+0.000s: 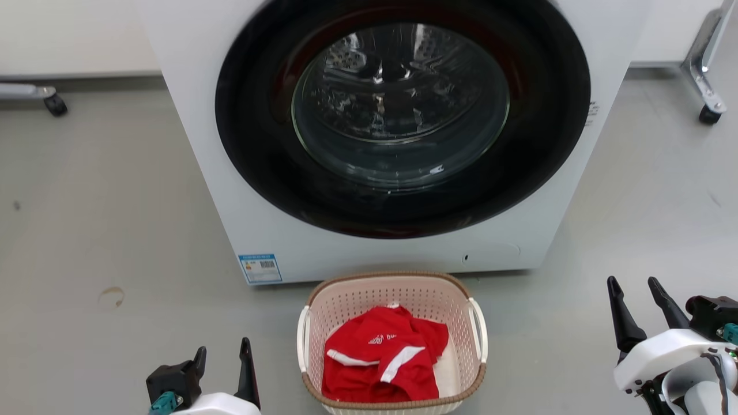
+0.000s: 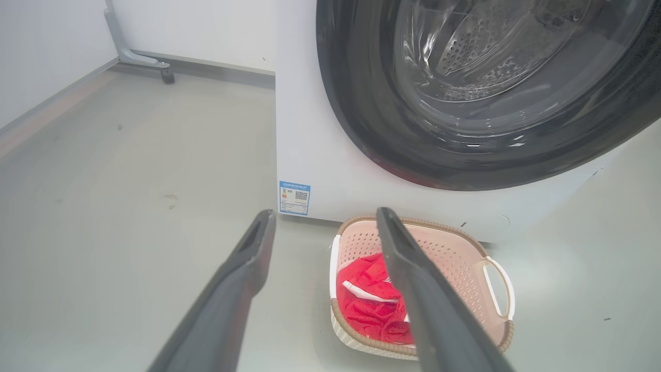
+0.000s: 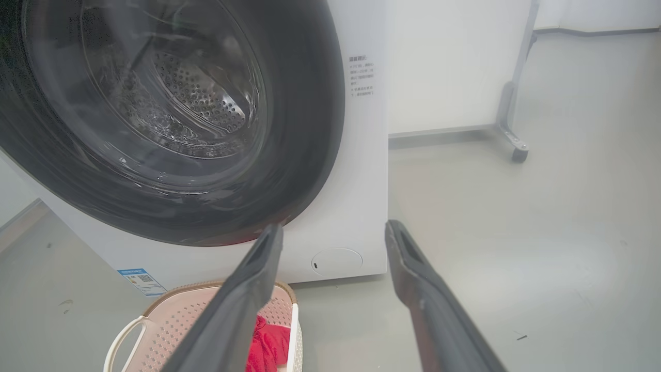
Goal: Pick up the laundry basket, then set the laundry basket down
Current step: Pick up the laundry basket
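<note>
Fingers of the left gripper at lower left and the right gripper at lower right stand spread, grasping nothing, both apart from the laundry basket. It sits on the grey floor at bottom centre (red garment inside, perhaps a white cloth beneath), just before the washing machine.

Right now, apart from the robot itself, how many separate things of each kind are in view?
White front-loading washing machine: 1
Pale pink perforated plastic laundry basket: 1
Red cloth garment with white stripes: 1
Grey metal frame legs on black casters: 2
Total: 5
</note>
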Controlling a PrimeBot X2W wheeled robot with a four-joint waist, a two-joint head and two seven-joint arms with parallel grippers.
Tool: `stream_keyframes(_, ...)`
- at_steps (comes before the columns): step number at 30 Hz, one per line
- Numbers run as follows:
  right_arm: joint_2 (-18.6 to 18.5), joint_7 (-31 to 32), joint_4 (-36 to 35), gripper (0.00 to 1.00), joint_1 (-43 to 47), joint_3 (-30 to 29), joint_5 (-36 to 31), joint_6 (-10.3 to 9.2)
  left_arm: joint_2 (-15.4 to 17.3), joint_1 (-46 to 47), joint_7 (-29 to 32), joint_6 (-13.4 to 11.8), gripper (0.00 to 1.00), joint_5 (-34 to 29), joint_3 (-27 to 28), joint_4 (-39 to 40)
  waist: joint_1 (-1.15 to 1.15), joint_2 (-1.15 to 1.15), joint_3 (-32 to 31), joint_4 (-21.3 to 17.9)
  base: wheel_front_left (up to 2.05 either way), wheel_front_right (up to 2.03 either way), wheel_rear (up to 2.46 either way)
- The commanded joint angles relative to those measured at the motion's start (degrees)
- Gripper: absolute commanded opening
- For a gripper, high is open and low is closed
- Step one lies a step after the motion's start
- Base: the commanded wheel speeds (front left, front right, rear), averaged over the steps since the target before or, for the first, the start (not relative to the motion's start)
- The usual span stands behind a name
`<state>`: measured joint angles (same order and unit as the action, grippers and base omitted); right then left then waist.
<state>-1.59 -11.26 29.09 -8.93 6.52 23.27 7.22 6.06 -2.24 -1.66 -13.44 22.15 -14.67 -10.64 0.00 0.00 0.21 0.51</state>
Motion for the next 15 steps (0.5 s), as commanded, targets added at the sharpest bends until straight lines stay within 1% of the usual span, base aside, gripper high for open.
stream_keyframes(1, -1.29, -0.12, -1.56, 1.00, -1.93, 0.97, -0.28, 0.26, 0.66, 2.59, 0.19, -0.61, 1.00, -0.34, 1.54, 1.83, 0.00, 0.00, 1.78, 0.26, 0.00, 0.00, 0.00)
stream_keyframes(9, -1.29, 0.17, -2.94, 1.00, -4.32, 0.58, -0.90, 0.26, 0.16, 7.58, 1.41, -0.24, 1.00, 0.05, 0.79, 1.65, 0.00, 0.00, 10.24, 1.12, 0.00, 0.00, 0.00)
stream_keyframes(13, -1.29, 0.54, -3.07, 1.00, -6.04, 0.70, -1.04, 0.26, -0.35, 11.38, 1.12, 0.56, 1.00, 0.46, 0.32, -1.00, 0.00, 0.00, 14.40, 1.71, 0.00, 0.00, 0.00)
stream_keyframes(15, -1.29, 0.66, -2.79, 1.00, -7.47, 0.49, -1.00, 0.26, -0.88, 14.81, 0.68, 1.68, 1.00, 1.19, -0.13, -3.92, 0.00, 0.00, 17.41, 2.36, 0.00, 0.00, 0.00)
